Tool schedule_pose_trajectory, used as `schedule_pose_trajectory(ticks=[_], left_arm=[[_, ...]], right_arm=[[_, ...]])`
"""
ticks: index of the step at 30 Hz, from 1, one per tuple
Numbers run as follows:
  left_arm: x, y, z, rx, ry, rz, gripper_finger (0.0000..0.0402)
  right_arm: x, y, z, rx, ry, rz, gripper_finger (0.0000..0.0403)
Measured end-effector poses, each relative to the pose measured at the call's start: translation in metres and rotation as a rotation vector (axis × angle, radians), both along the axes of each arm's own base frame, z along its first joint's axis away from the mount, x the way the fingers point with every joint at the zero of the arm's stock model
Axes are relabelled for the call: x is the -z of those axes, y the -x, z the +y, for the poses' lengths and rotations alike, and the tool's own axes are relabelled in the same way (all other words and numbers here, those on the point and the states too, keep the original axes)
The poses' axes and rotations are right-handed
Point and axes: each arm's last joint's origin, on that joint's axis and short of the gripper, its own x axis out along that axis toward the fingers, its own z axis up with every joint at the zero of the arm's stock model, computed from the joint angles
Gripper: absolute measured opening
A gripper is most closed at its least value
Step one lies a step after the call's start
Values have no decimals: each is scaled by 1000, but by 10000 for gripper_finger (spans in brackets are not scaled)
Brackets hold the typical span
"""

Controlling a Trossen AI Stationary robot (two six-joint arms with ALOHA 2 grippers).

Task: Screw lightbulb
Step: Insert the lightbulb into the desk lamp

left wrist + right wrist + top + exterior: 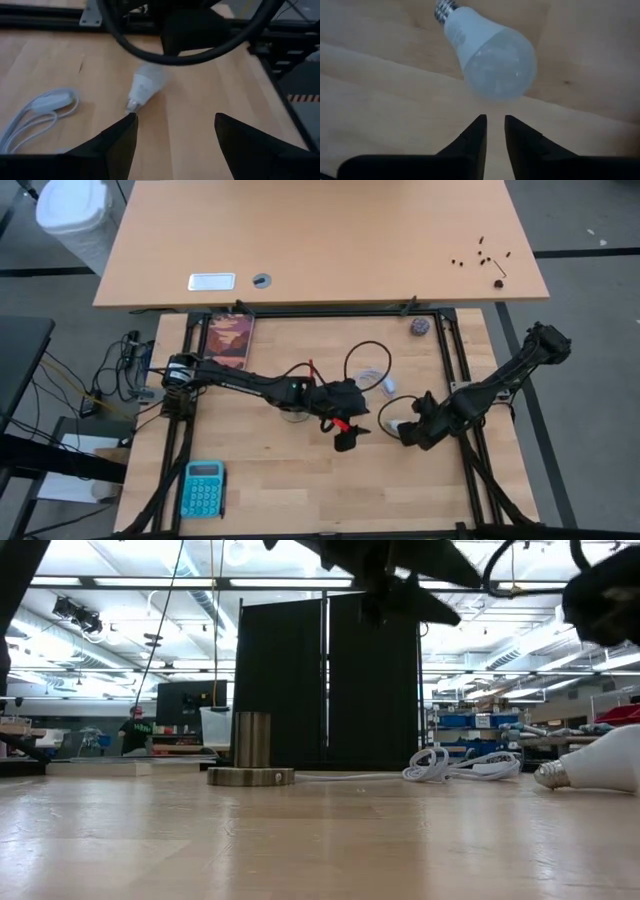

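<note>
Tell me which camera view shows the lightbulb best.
The right wrist view: the lightbulb lies on its side on the table, large in the picture, screw base visible. The left wrist view shows it farther off, the low view at the edge, and the high view only a white speck.

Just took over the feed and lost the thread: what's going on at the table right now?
Nothing is held yet. The lightbulb lies on its side on the wooden table, apart from the metal socket with its white cord. The right gripper sits just short of the bulb's round end, jaws only slightly apart and not touching it. The left gripper hovers nearby with jaws open, looking at the bulb's screw base.
</note>
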Motion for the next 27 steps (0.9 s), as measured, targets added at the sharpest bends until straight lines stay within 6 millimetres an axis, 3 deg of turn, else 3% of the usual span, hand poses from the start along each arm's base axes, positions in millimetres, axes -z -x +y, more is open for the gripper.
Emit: schedule_pose_trajectory(ticks=[8,18,27], left_arm=[[13,-5,-6,63,-62,1,266],[16,-7,-5,57,-65,-1,266],[30,-14,-6,52,-87,-7,266]], right_arm=[[19,-6,-2,-38,5,-125,75],[0,-21,-6,-129,54,-252,74],[-2,5,-10,12,128,9,74]])
